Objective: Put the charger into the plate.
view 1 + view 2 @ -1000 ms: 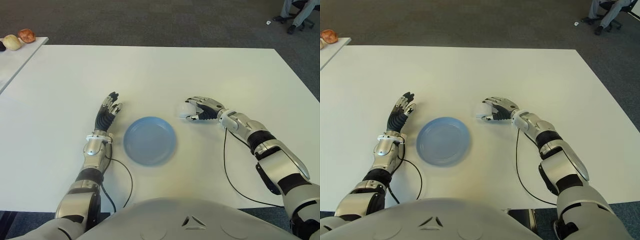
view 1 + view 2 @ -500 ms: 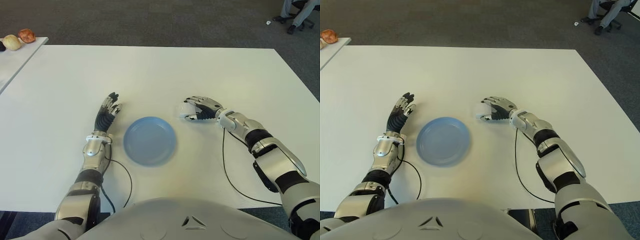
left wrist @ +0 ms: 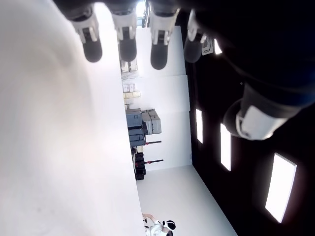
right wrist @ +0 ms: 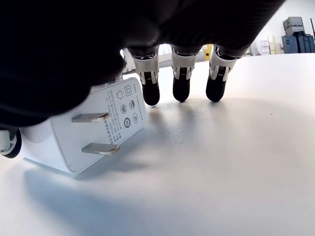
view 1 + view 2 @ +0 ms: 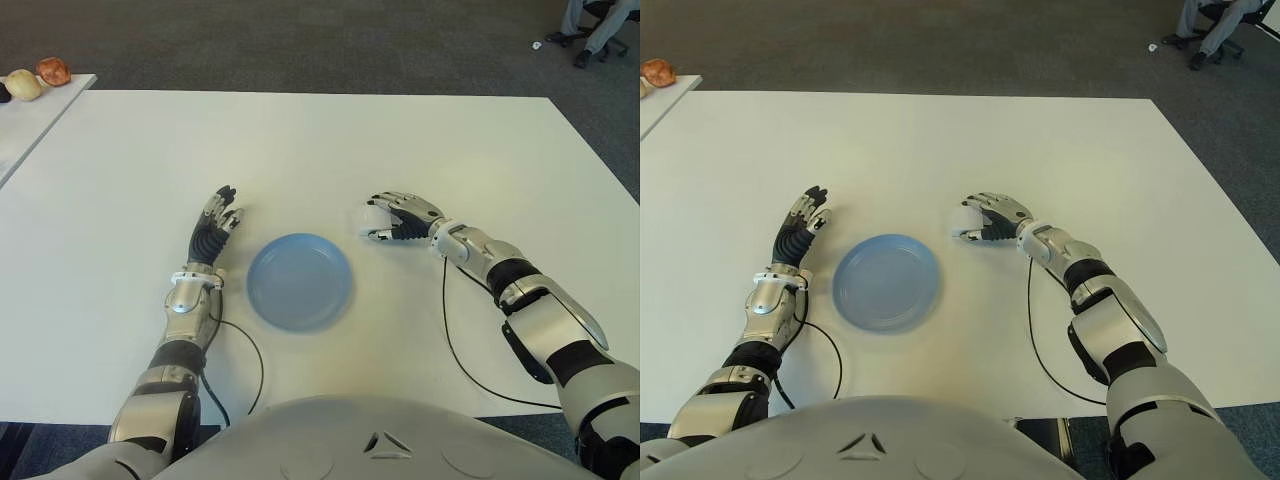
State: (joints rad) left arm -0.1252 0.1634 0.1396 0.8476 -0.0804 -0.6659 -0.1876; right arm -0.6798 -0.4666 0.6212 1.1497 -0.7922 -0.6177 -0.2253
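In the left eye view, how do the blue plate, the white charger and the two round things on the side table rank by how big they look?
Largest to smallest, as they look:
1. Blue plate, clearly the largest.
2. White charger, partly covered by the right hand.
3. The two round things on the side table: about alike, and farther away, so their true size is unsure.

charger [image 4: 106, 125] prong face: small cert symbols, print too small to read.

My tabletop [image 5: 400, 140] is plain white, the plate [image 5: 299, 281] pale blue, the charger [image 4: 83, 130] white with grey printed symbols; my hands are silver and black.
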